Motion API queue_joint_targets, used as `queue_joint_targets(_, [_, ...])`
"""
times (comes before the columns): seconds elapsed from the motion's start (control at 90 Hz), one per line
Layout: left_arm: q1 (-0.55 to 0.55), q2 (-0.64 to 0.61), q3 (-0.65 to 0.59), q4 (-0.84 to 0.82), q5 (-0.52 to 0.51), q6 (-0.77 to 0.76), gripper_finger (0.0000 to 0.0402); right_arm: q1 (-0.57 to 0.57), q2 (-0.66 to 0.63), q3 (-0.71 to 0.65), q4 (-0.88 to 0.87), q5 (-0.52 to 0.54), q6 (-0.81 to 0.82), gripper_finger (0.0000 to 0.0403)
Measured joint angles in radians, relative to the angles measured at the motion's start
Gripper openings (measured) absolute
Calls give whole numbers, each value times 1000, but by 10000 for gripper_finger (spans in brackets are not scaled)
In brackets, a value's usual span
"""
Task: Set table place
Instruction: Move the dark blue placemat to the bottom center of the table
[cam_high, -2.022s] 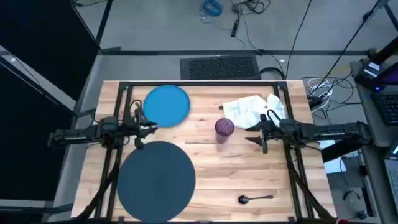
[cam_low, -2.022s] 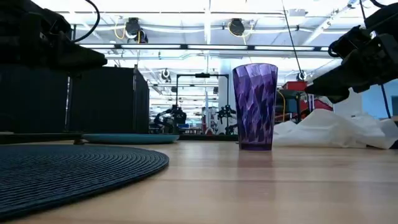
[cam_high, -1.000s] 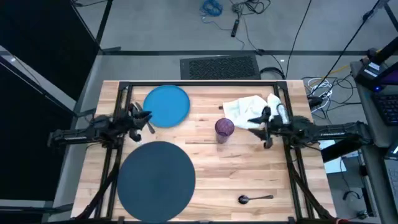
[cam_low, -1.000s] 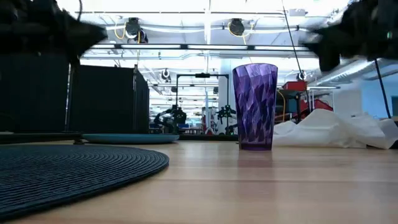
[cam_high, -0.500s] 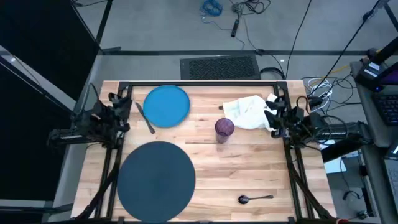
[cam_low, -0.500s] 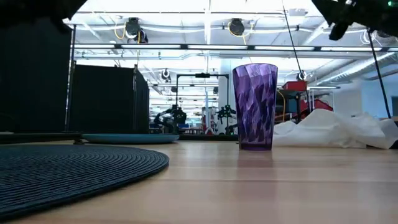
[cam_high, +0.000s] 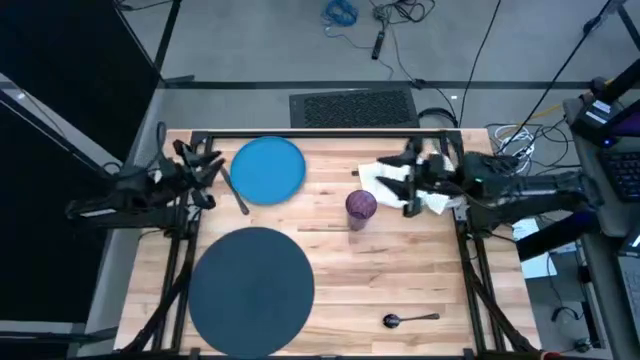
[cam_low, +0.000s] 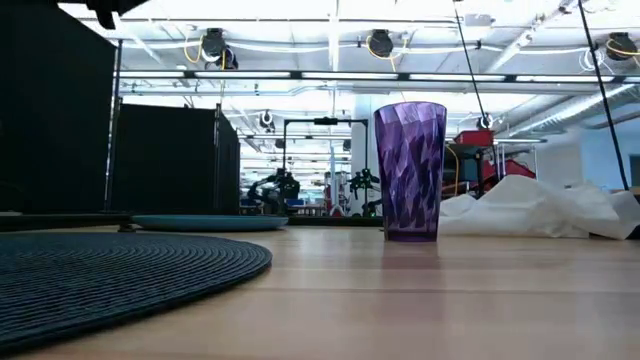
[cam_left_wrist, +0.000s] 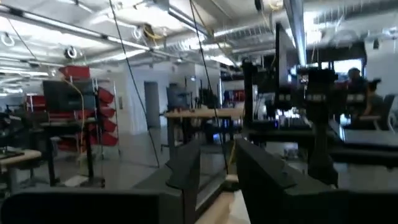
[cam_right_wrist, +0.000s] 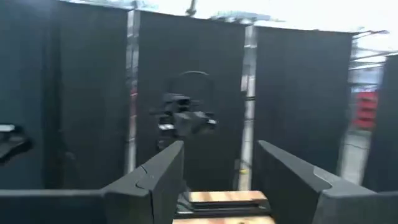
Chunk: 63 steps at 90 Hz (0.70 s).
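The big dark round charger (cam_high: 251, 287) lies flat on the near left part of the table (cam_high: 330, 270), and nothing is on it yet. The bright blue plate (cam_high: 268, 169) lies flat at the far left, with a dark piece of cutlery (cam_high: 234, 190) just beside its rim; I cannot tell if it is the knife or the fork. The purple cup (cam_high: 361, 206) stands upright near the middle, and the white napkin (cam_high: 395, 176) is crumpled just behind it. The spoon (cam_high: 410, 319) lies alone near the front edge. The left gripper (cam_high: 207, 160) hangs above the far left side of the table, beside the plate, with its fingers apart and holding nothing. The right gripper (cam_high: 408, 180) hangs over the napkin, also spread apart and empty. The plate looks hard, smooth and a bit slippery, so its rim is likely the best place to pinch it. The napkin is soft and floppy, so a raised fold should be easy to grab. The cup looks light and may tip, so it is best held by its side. The thin cutlery lies flat and will be hard to pick up.
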Motion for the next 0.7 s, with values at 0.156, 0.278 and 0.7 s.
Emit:
queue_joint_targets(0.156, [0,8,-1,-25,0,-1,86,14,226,172,-1,-129,5,185])
queue_joint_targets(0.278, [0,7,-1,-36,0,-26,86,35,384,296,-2,-238,24,185])
queue_joint_targets(0.7, [0,8,-2,-147,4,-53,86,125,790,520,-131,-291,82,185])
